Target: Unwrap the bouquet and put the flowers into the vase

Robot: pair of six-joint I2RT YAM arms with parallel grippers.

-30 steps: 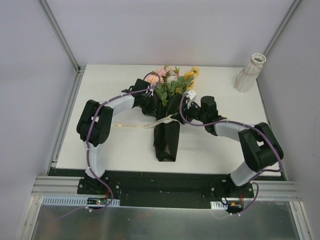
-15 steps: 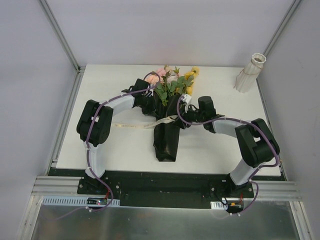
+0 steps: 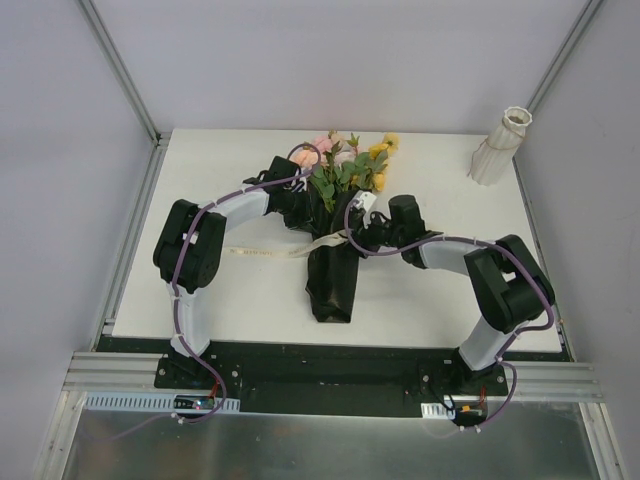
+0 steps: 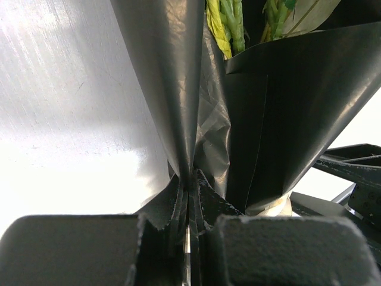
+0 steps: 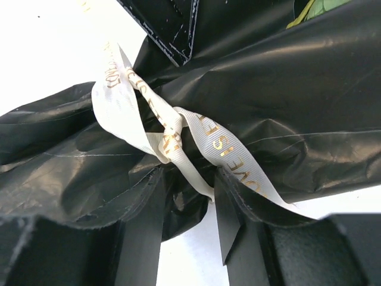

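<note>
At the bouquet (image 3: pixel 340 195), the left gripper (image 4: pixel 189 190) is clamped on its black sheet (image 4: pixel 161 83); the right gripper (image 5: pixel 189 179) (jaws apart) straddles a strand of its cream ribbon (image 5: pixel 112 104) below the knot

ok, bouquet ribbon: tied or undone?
Tied. The cream ribbon is knotted around the black wrap; the open right hand straddles one strand.

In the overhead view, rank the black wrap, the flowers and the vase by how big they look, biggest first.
1. Wrap, clearly the largest.
2. Flowers, the spread of heads and leaves.
3. Vase, much narrower than the flowers.
</note>
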